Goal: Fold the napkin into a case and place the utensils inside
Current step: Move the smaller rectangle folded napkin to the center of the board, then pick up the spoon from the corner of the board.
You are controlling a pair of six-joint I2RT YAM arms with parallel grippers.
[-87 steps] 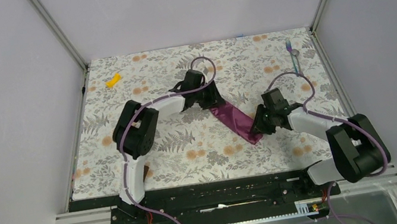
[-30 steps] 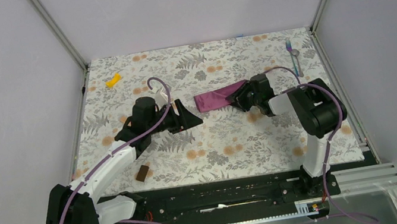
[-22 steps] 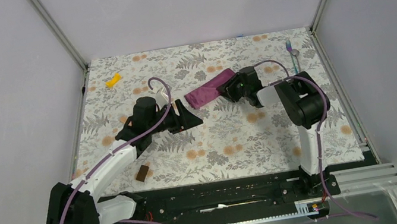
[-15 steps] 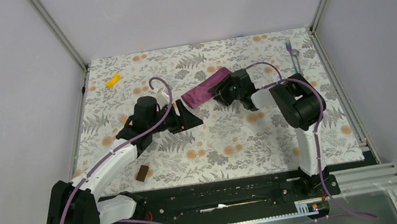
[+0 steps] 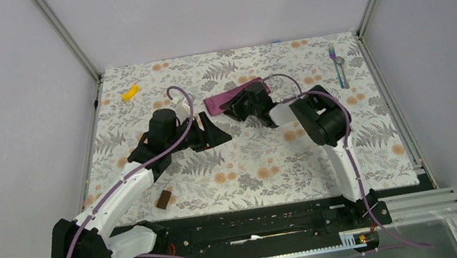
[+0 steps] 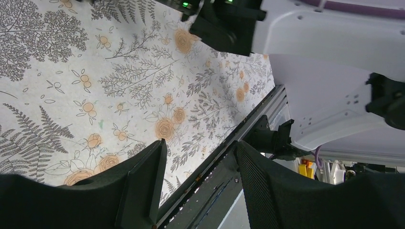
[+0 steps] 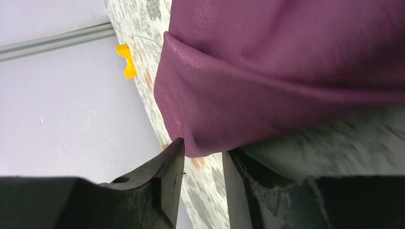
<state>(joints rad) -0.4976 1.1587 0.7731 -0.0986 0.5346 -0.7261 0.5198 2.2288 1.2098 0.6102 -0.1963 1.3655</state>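
We can read no text, label, brand name, number or sign anywhere in these 3 views, from upper left to lower right of each frame; no surface in view carries lettering clear enough for us to make out.

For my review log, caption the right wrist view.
Right gripper part open at an edge of the folded plum napkin, floral table beneath, yellow piece beyond.

The case point(image 5: 216, 102) lies on the table point(image 5: 252, 167) at the far middle, with the right hand point(image 5: 230, 104) at its near edge and the left hand point(image 5: 218, 130) nearer and leftward. The utensils point(image 5: 339, 68) lie far right, a small piece point(image 5: 130, 92) far left, and a small block point(image 5: 165, 199) near left.
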